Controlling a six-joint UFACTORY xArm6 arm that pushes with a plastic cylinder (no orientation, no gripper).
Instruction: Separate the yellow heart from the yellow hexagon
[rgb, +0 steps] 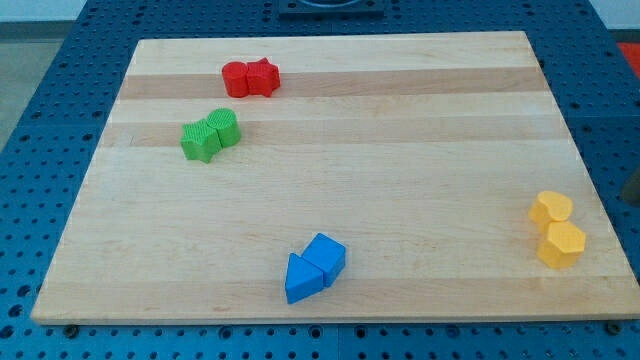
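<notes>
The yellow heart (551, 209) lies near the right edge of the wooden board (400, 120). The yellow hexagon (562, 244) sits just below it, and the two touch. A dark shape cut off by the view's right edge looks like my rod, with my tip (630, 200) off the board, a little to the right of the yellow heart and apart from it. Most of the rod is out of view.
Two red blocks (250, 78) touch each other at the top left. Two green blocks (210, 135) touch below them. A blue cube (326, 256) and a blue triangle (302, 280) touch near the bottom edge. A blue pegboard (40, 120) surrounds the board.
</notes>
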